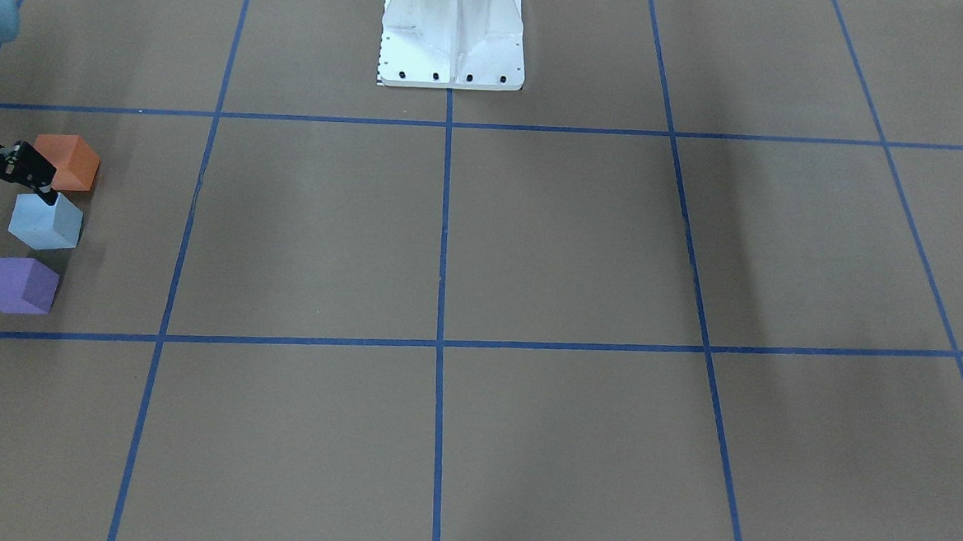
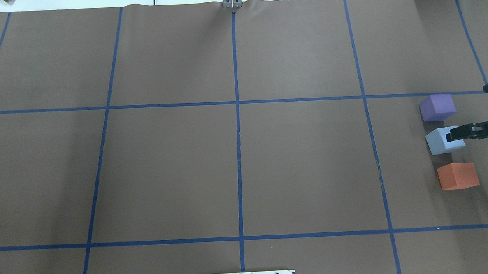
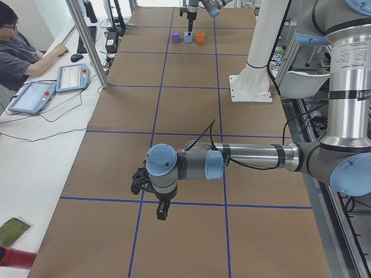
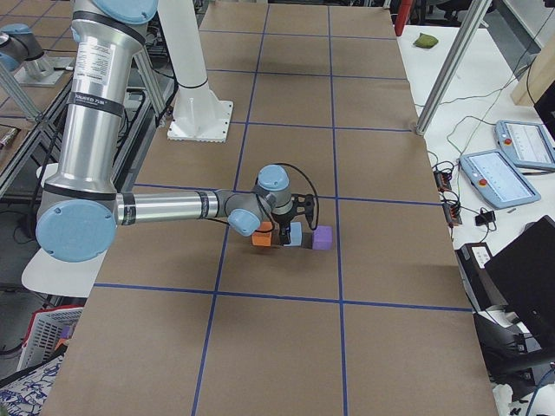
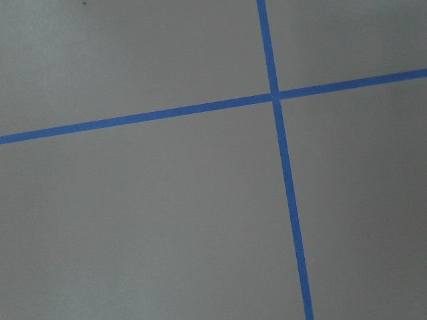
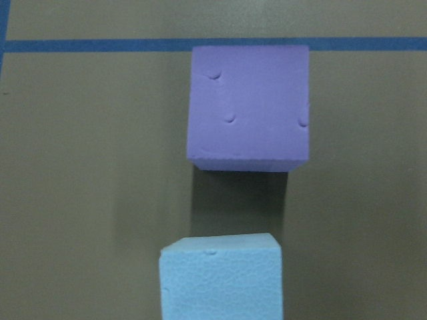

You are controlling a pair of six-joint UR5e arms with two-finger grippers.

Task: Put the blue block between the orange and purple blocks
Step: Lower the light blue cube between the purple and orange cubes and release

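You'll see the purple block (image 1: 17, 285) nearest, then the blue block (image 1: 45, 221), then the orange block (image 1: 67, 162): one row, gaps between, blue in the middle. Right gripper (image 1: 15, 199): jaws apart, gripping nothing, one fingertip (image 1: 47, 196) over blue's top edge.

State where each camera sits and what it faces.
Front-facing: across table, facing base; right gripper beside blue block.
Overhead: behind robot, looking forward; right gripper.
Left: left end; left arm near.
Right: right end; right arm near.
Left wrist: tape lines; no body.
Right wrist: purple block, blue block; no body.
Front-facing, overhead share orange block.
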